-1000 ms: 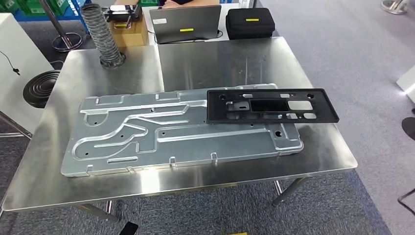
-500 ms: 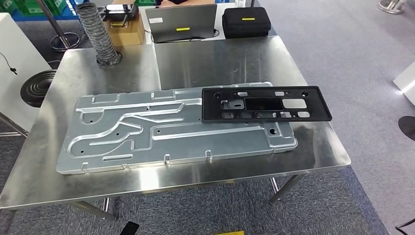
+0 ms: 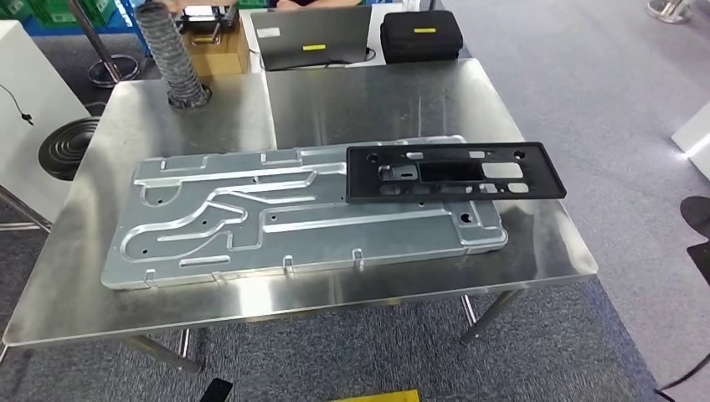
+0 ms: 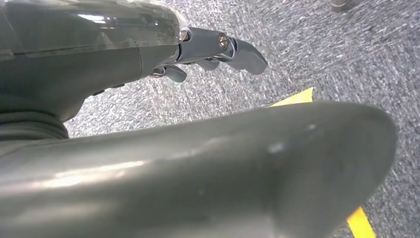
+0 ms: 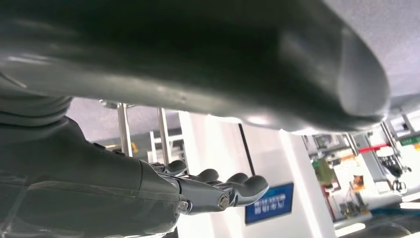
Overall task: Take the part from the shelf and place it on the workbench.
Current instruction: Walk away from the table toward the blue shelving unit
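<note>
Black frame (image 3: 456, 171) lies on the metal plate's (image 3: 276, 219) three o'clock end atop the steel table (image 3: 377, 105), while left hand (image 4: 208, 54) and right hand (image 5: 218, 191) hang empty, fingers apart.

head view looks down on the workbench (image 3: 335, 100); wrist views sit close behind each hand

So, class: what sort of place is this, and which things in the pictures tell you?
Probably a factory workshop: a steel workbench, a stamped metal panel with a black frame, and a ribbed duct hose.
</note>
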Controlling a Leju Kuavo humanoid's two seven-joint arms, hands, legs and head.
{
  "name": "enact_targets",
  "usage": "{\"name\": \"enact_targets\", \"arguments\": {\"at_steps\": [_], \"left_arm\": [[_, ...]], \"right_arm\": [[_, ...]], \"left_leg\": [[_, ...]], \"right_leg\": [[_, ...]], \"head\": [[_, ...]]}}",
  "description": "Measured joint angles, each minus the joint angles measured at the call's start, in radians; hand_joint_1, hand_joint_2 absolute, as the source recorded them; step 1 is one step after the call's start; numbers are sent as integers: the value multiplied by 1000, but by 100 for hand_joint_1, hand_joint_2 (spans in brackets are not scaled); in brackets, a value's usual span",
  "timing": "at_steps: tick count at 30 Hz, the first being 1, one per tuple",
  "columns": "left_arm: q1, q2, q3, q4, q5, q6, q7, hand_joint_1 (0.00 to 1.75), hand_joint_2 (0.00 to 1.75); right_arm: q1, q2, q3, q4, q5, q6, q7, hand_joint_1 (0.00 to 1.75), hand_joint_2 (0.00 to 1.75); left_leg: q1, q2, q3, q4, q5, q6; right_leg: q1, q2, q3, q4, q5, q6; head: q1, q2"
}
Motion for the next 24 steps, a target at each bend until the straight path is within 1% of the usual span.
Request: {"name": "enact_targets", "arguments": {"at_steps": [2,3,4,5,6,7,8,9,10,11,12,13,14,16,17,18,19,20,22,23,24], "left_arm": [[1,0,0,0,1,1,0,0,0],[1,0,0,0,1,1,0,0,0],[1,1,0,0,1,2,0,0,0],[1,1,0,0,1,2,0,0,0],[2,1,0,0,2,2,0,0,0],[3,1,0,0,3,2,0,0,0],[5,1,0,0,4,2,0,0,0],[7,1,0,0,5,2,0,0,0],[9,1,0,0,6,2,0,0,0],[10,1,0,0,7,2,0,0,0],[10,1,0,0,7,2,-1,0,0],[10,2,0,0,7,2,-2,0,0],[10,3,0,0,8,2,-2,0,0],[12,3,0,0,8,2,-3,0,0],[12,3,0,0,8,2,-3,0,0],[12,3,0,0,8,2,-4,0,0],[11,3,0,0,8,2,-4,0,0],[10,3,0,0,8,2,-4,0,0],[12,3,0,0,8,2,-4,0,0],[14,3,0,0,8,2,-4,0,0],[15,4,0,0,8,2,-3,0,0]], "right_arm": [[-7,8,0,10,3,-4,0,0,0],[-12,12,0,16,3,-7,0,0,0],[-15,16,0,21,1,-11,0,0,0],[-16,21,-2,27,-4,-16,-2,0,0],[-13,29,-5,32,-11,-21,-5,0,0],[-6,39,-11,38,-20,-24,-10,0,0],[5,51,-19,44,-30,-26,-16,0,0],[18,64,-29,50,-40,-28,-22,0,0],[32,75,-38,55,-47,-31,-29,0,0],[43,85,-47,59,-51,-34,-34,0,0],[53,94,-53,63,-54,-36,-38,0,0],[59,101,-59,66,-55,-37,-40,0,0],[63,106,-63,69,-56,-38,-42,0,0],[68,114,-70,73,-56,-38,-42,0,0],[71,116,-72,74,-56,-38,-42,0,0],[73,117,-74,75,-56,-38,-42,0,0],[75,118,-76,75,-56,-37,-41,0,0],[76,119,-79,76,-56,-37,-39,0,0],[83,125,-86,78,-58,-37,-32,0,0],[90,132,-89,80,-60,-37,-28,0,0],[98,140,-93,82,-62,-38,-25,0,0]], "left_leg": [[1,-1,-3,2,0,-11],[1,-1,-10,16,-13,-16],[1,-1,-23,49,-37,-20],[2,-1,-46,103,-72,-22],[2,-1,-74,172,-110,-24],[2,-1,-100,239,-140,-24],[2,-1,-115,281,-154,-23],[2,-1,-111,284,-148,-21],[1,-1,-87,246,-124,-18],[0,-2,-49,178,-90,-12],[-1,-2,-9,105,-64,-6],[-2,-3,20,47,-47,-2],[-3,-3,35,13,-40,1],[-5,-3,37,-3,-37,6],[-4,-2,37,-7,-32,11],[-3,-1,37,-12,-26,16],[0,0,36,-17,-19,21],[2,0,35,-21,-14,24],[1,1,28,-20,-9,27],[1,1,25,-19,-8,28],[1,1,22,-17,-7,27]], "right_leg": [[-1,-1,-4,-2,6,-15],[-3,-2,-6,-4,10,-22],[-5,-3,-8,-7,13,-29],[-5,-4,-10,-8,16,-35],[-3,-5,-13,-8,18,-39],[-1,-5,-16,-8,20,-41],[2,-5,-19,-7,21,-42],[4,-6,-20,-7,22,-43],[6,-6,-21,-6,23,-42],[7,-6,-20,-5,23,-42],[9,-5,-21,-4,24,-41],[11,-4,-23,-2,25,-38],[12,-3,-25,0,26,-34],[12,-1,-30,-1,32,-22],[10,-1,-31,-1,33,-17],[8,-1,-34,5,26,-11],[6,-1,-44,27,8,-6],[4,-1,-61,69,-22,-2],[2,-1,-115,200,-91,7],[0,-1,-135,252,-109,10],[-2,-1,-140,271,-109,12]], "head": [[0,0],[0,0],[0,0],[0,0],[0,0],[0,0],[0,0],[0,0],[0,0],[0,0],[0,0],[0,0],[0,0],[0,0],[0,0],[0,0],[0,0],[0,0],[0,0],[0,0],[0,0]]}}
